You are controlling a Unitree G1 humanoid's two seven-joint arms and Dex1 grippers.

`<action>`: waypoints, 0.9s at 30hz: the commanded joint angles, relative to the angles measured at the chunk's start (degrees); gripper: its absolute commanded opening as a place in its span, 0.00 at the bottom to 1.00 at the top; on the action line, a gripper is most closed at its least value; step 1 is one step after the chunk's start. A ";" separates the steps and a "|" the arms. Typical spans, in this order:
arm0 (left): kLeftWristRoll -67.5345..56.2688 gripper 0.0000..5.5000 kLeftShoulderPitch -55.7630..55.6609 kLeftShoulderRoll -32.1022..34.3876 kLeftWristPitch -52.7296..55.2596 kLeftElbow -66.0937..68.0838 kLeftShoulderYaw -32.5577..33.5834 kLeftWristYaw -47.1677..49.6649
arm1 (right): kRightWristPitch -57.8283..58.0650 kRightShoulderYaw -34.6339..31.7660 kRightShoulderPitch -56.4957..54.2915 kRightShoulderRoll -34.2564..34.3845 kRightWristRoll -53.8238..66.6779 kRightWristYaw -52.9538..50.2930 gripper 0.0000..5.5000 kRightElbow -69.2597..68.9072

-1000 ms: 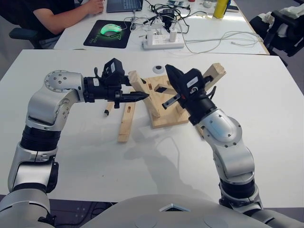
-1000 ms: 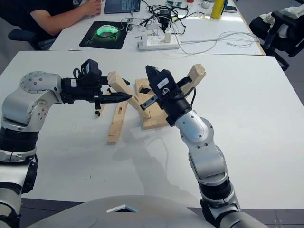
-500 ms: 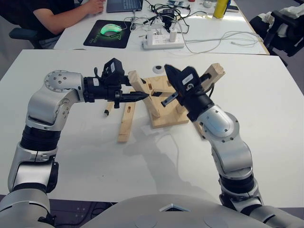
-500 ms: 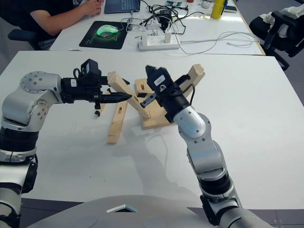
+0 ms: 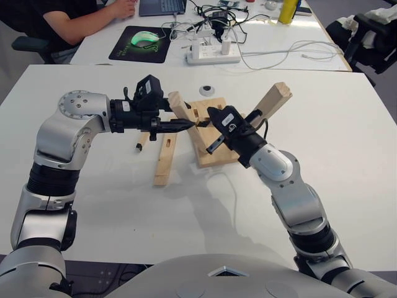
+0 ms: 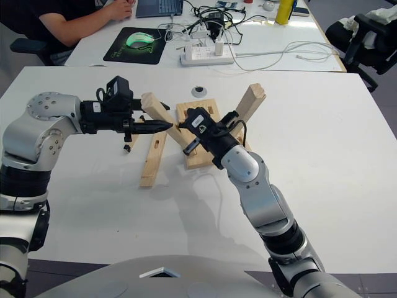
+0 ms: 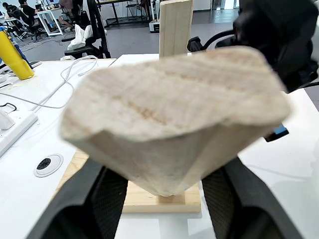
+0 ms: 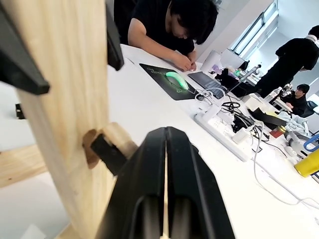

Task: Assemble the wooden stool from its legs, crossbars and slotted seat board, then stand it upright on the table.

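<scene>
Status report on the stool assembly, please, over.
Left gripper shut on pale wooden leg, tilted over square wooden seat board. Right gripper shut, empty, close beside that leg. Another leg lies loose alongside.

Both head views look forward and down onto the seat board (image 5: 217,156), sharing the whole table (image 5: 347,143). The left wrist view crowds a leg (image 7: 174,124) over the board; the right wrist view, beside the board, faces the desk (image 8: 239,169) beyond.

No print legible anywhere; white label (image 5: 227,120) just behind my right fingers (image 8: 144,189) carries marks too small to read
</scene>
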 commanded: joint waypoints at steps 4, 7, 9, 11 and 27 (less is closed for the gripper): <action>3.75 0.38 -1.85 -2.07 -0.92 2.94 -3.06 0.71 | 2.77 2.67 0.84 -0.84 0.41 2.16 0.00 0.51; 4.02 0.38 -2.52 -2.28 -1.24 3.49 -3.10 0.54 | 3.43 3.26 1.17 -0.93 0.49 2.42 0.00 0.33; 3.98 0.38 -2.71 -2.43 -1.17 3.28 -3.19 0.47 | 3.09 3.22 1.44 -0.49 0.50 1.93 0.00 0.25; 4.09 0.38 -2.84 -2.58 -1.27 3.29 -3.53 0.29 | 0.53 1.53 1.49 1.55 0.94 0.04 0.00 0.22; 4.49 0.38 -1.33 0.01 -0.54 3.11 -2.47 -1.67 | -10.53 -42.89 -15.67 6.34 16.27 -12.35 0.00 3.50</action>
